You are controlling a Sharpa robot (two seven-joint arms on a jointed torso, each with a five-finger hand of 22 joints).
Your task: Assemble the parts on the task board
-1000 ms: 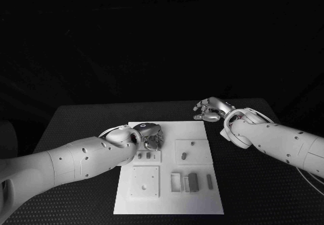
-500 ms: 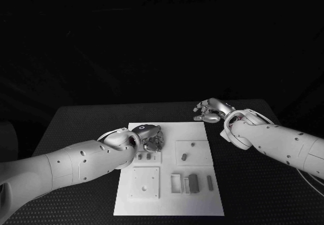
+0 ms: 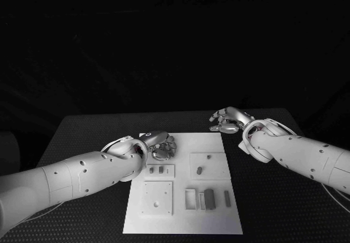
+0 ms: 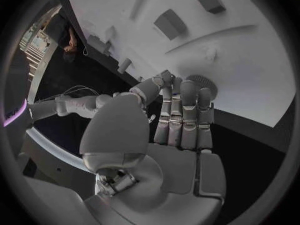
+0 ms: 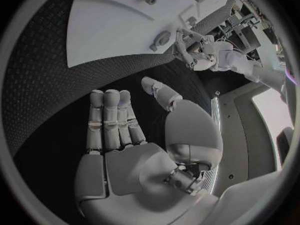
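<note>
The white task board (image 3: 186,202) is seen lying flat in the middle of the black table (image 3: 80,131); small grey parts (image 3: 209,197) are seen on it, some standing in a row near its front right corner, two short ones (image 3: 156,170) set side by side on a raised oblong plate at its left, and one (image 3: 198,169) lying on another raised plate toward its right. The left robot hand (image 3: 162,147) is held over the far left portion of the board, close above its surface; in the left wrist view its fingers (image 4: 181,117) are seen straight and laid side by side, the thumb apart from them, and a small round grey part is gripped; whether the fingertips touch the board cannot be told. The right robot hand (image 3: 229,120) is held over the bare table just beyond the board's far right corner, off the board; in the right wrist view its fingers (image 5: 109,122) are extended close together, the thumb spread to one side, and nothing is held in it.
</note>
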